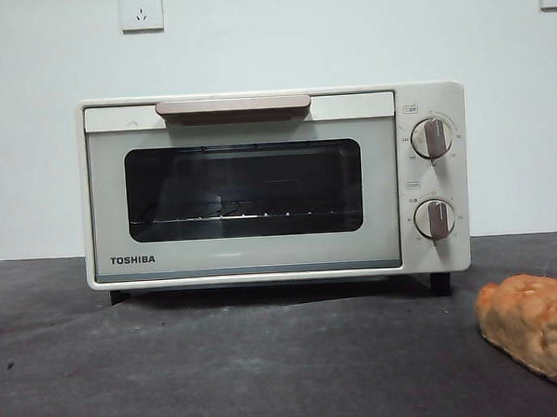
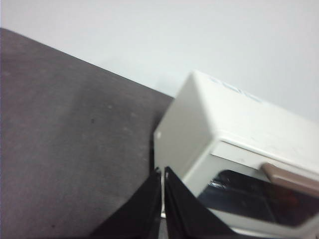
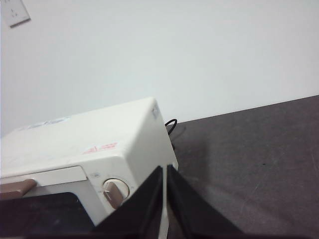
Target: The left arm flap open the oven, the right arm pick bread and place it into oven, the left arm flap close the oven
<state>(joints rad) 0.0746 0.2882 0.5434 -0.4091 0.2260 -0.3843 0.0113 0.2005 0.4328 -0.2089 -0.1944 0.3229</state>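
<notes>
The oven (image 1: pixel 274 185) stands square on the dark counter (image 1: pixel 222 370), its door shut against the body and the wire rack visible through the dark glass. It looks like a rigid, fairly heavy box that should stay put when its door is pulled. The door is hinged low, by the look of it, so the place to take hold is the tan bar handle (image 1: pixel 233 106) along the oven's top front edge: hooking over the bar and drawing it out and down seems the surest way, since the smooth cream panels offer nothing to grip.

The bread (image 1: pixel 535 329) lies on the counter in front of the oven and off toward its knob side, well apart from it and partly cut off by the front view's edge. It appears light, soft and crusty, likely to dent or crumble if squeezed hard, so a gentle pinch across its narrow middle suits it.

The left claw (image 2: pixel 163 175) is held out in front of the oven, toward its plain end, jaws pressed together and empty. The right claw (image 3: pixel 165 172) is held out in front, toward the knob end, likewise closed on nothing.
</notes>
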